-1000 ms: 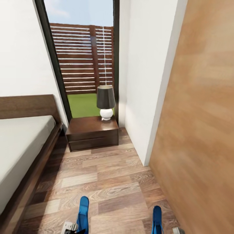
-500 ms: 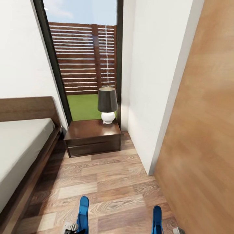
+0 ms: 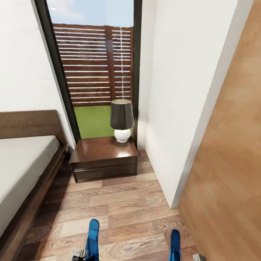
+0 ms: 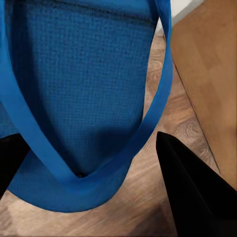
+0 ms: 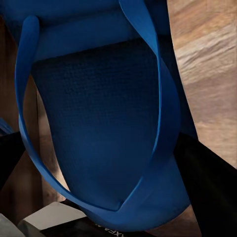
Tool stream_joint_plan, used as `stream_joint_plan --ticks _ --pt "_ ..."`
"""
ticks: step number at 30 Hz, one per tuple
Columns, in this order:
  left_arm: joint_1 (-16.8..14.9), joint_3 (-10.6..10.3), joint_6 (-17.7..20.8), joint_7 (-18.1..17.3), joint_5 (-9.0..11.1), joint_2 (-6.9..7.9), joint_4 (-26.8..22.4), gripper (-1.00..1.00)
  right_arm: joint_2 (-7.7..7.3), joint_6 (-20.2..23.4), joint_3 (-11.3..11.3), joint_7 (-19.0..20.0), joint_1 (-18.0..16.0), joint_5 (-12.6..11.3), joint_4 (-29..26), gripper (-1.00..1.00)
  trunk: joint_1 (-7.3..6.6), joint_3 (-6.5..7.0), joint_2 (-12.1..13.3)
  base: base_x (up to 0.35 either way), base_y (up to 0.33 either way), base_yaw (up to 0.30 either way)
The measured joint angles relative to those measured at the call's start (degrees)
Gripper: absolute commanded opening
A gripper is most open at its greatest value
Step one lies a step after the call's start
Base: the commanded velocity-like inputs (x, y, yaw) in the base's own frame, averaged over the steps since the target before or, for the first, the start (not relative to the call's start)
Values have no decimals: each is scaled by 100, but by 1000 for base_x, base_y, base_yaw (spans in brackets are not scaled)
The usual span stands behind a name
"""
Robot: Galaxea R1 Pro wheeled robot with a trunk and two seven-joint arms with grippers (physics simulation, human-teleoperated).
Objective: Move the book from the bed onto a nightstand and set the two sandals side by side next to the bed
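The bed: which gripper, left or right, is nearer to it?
Left. The left gripper, holding a sandal, is low beside the bed frame. The right gripper, with the other sandal, is farther off, near the wood panel.

A lamp stands on the nightstand, with the bed to its left, the window behind.

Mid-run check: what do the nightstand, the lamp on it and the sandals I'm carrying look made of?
Nightstand: dark wood, glossy; its top reflects light.
Lamp: smooth white, ceramic-looking base; matte dark shade, probably fabric.
Sandals: blue, dimpled footbed and smooth straps suggest foam or rubber.
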Motion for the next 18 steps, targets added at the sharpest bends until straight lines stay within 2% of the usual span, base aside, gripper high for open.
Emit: stream_joint_plan --ticks 8,18 --pt "1 9 12 -19 7 1 -1 -100 0 0 0 -1 -1 1 0 -100 0 0 0 327 0 156" --pt "-1 6 0 0 0 0 0 -100 0 0 0 0 0 -5 -1 -100 0 0 0 326 0 14"
